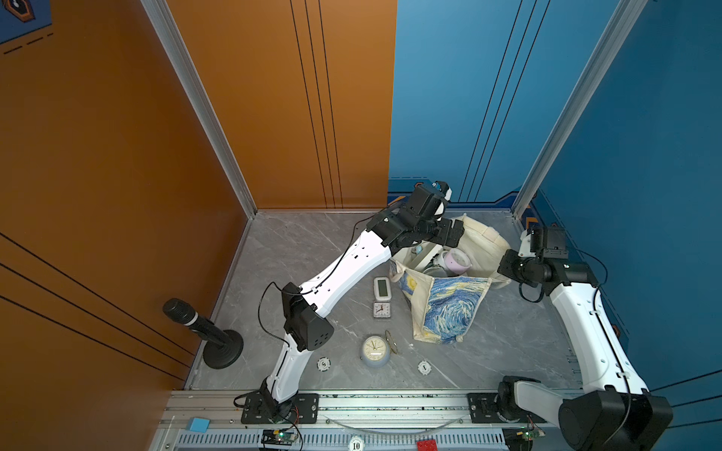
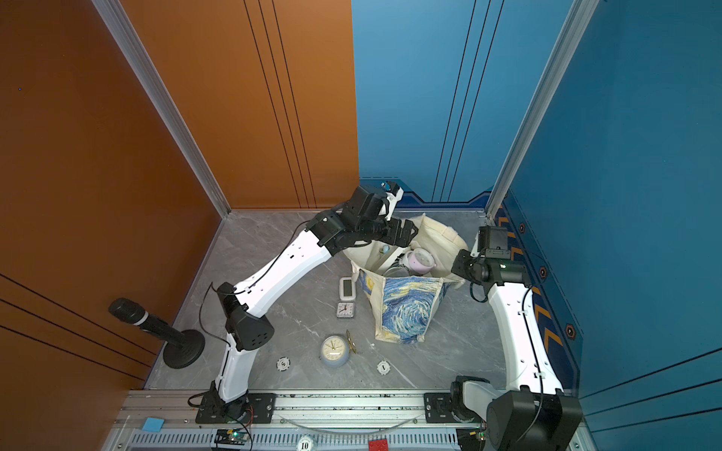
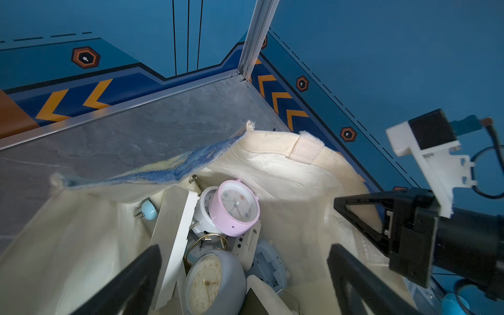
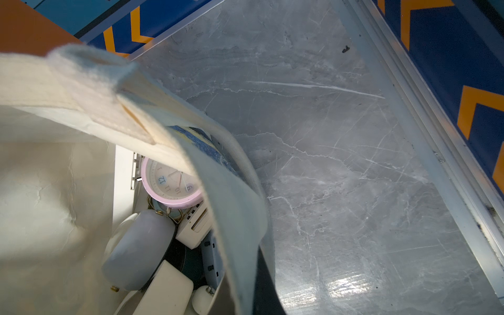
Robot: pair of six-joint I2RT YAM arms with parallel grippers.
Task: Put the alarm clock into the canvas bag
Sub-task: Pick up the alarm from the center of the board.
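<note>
The canvas bag stands open on the grey table, starry print outside, cream lining inside. Several alarm clocks lie in it, a pink one on top and a grey-blue one beside it. My left gripper hangs open over the bag's mouth with nothing between its fingers. My right gripper is shut on the bag's rim. On the table left of the bag lie a white digital clock, a small square clock and a round grey-blue clock.
A black microphone on a stand sits at the left edge. Two poker chips lie near the front. The blue back wall and corner post stand close behind the bag. A red brick rests on the front rail.
</note>
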